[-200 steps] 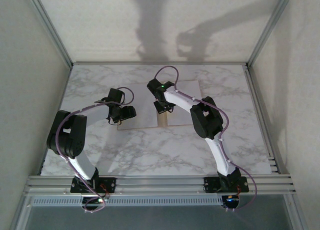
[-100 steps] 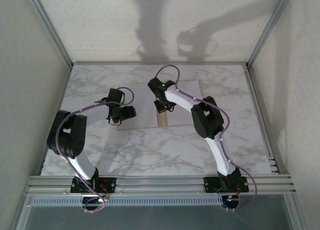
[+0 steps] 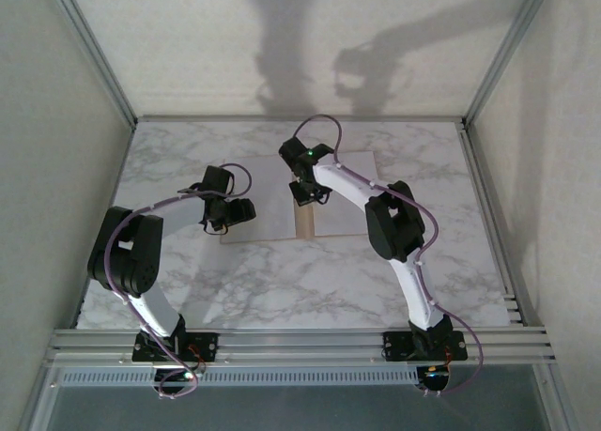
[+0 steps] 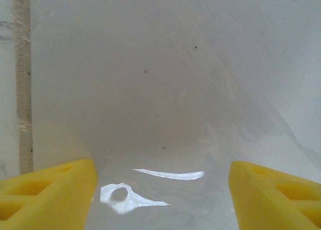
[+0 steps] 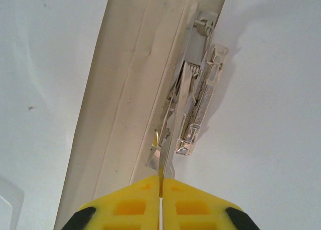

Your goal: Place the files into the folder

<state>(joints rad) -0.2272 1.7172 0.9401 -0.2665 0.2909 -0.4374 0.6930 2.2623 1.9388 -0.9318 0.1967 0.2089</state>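
Bench (image 3: 282, 290): white-grey veined marble, closed in by pale panels and metal rails at the left, right and far sides.

Folder (image 3: 302, 226): open and flat near the middle of the bench, a little toward the far side. Tan cardboard visible mainly along the centre line and the near edge.

Spine (image 5: 120, 99): tan strip between the two halves of the folder, slanting up through the right wrist view.

Files (image 3: 346, 215): white sheets lying on the open folder, covering both halves on either side of the spine. Plain white to the left and right of the tan strip in the right wrist view. White and glossy with bright glints in the left wrist view, a narrow tan folder edge along the left margin there. Bare paper or under a clear cover, cannot tell.

Metal clip (image 5: 195, 104): silvery spring fastener lying along the right side of the spine, touching it, with one thin lever pointing down toward the yellow fingers.

Left gripper (image 3: 246, 211): over the left half of the folder, pointing toward the spine. Yellow fingers (image 4: 55, 190) wide apart at the two bottom corners of the wrist view, nothing between them. Contact with the sheet below, cannot tell.

Right gripper (image 3: 305, 196): over the spine, well apart from the left gripper. Yellow fingers (image 5: 130, 205) pressed together, with the thin lever of the metal clip running into the seam between them.
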